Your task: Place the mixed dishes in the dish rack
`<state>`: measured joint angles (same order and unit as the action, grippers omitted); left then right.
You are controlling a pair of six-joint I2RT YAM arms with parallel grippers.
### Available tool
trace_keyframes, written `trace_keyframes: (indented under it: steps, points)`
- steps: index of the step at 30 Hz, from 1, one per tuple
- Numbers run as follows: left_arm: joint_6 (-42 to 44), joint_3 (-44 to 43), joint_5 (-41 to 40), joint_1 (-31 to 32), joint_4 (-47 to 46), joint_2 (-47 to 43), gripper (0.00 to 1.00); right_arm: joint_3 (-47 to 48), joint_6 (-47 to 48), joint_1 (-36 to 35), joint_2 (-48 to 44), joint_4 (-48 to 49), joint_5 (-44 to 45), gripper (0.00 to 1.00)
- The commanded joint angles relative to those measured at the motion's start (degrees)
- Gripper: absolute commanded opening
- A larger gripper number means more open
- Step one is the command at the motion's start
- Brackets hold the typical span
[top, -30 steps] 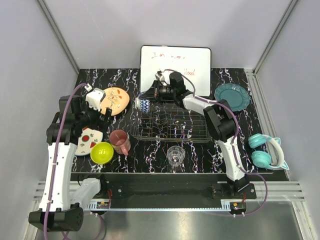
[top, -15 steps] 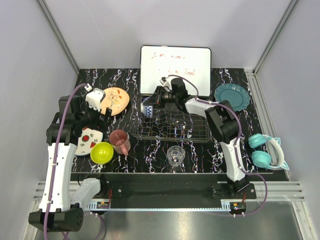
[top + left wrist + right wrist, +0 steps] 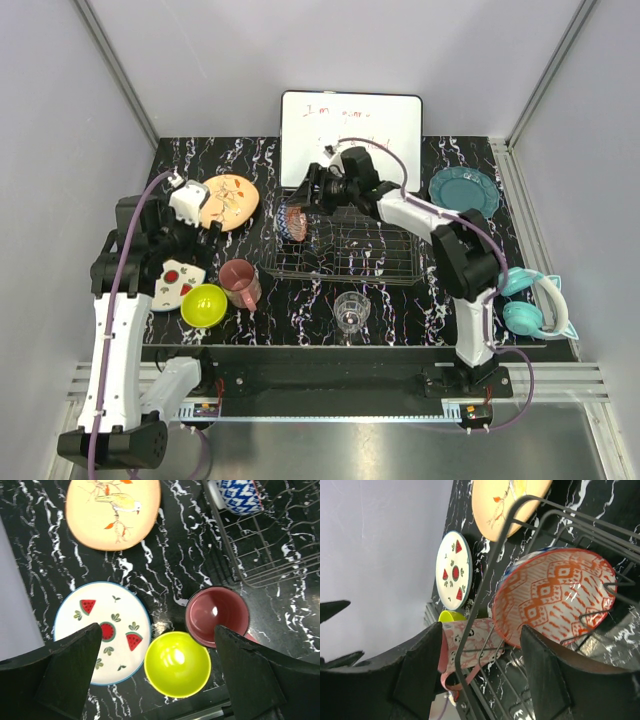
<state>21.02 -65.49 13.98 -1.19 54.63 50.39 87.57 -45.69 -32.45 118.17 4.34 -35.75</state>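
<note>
Between grey walls (image 3: 330, 50), marbled table (image 3: 410, 305), dish rack (image 3: 350, 250)

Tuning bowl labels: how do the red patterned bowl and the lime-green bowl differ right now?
The red patterned bowl leans tipped in the dish rack; the lime-green bowl sits upright on the table. The red patterned bowl has an orange-red pattern inside; the lime-green bowl is plain. Both are round bowls.
</note>
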Motion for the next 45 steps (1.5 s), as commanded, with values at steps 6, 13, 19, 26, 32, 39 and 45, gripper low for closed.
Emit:
trace_keyframes:
  steps: [6, 13, 19, 26, 32, 39, 45]
  points:
    - [11.75, 5.62, -5.45, -7.13, 8.9, -4.86, 0.99, -2.23, 16.59, -4.38, -23.84, -17.15, 15.7, 0.71]
    - [21.43, 16.35, -1.06, -17.26, 11.82, -5.39, 0.99, -11.27, 17.83, -4.47, -35.37, -17.61, 19.66, 0.7]
    - [25.83, 19.7, 3.59, -22.71, 9.79, 0.49, 0.99, -15.67, 19.5, -4.38, -43.19, -18.05, 22.3, 0.69]
    - [28.99, 18.12, 8.96, -24.65, 9.0, 10.86, 0.93, -19.01, 20.2, -4.47, -46.71, -18.14, 24.06, 0.69]
    - [29.17, 18.03, 10.72, -25.0, 8.39, 19.03, 0.88, -20.16, 21.35, -4.38, -47.07, -18.14, 25.55, 0.68]
    - [26.71, 20.32, 10.63, -24.91, 2.6, 22.9, 0.63, -20.51, 21.43, -4.38, -46.54, -18.14, 25.9, 0.66]
    - [26.09, 19.88, 12.21, -24.91, 1.97, 26.95, 0.43, -21.65, 21.17, -4.38, -47.24, -18.05, 26.87, 0.65]
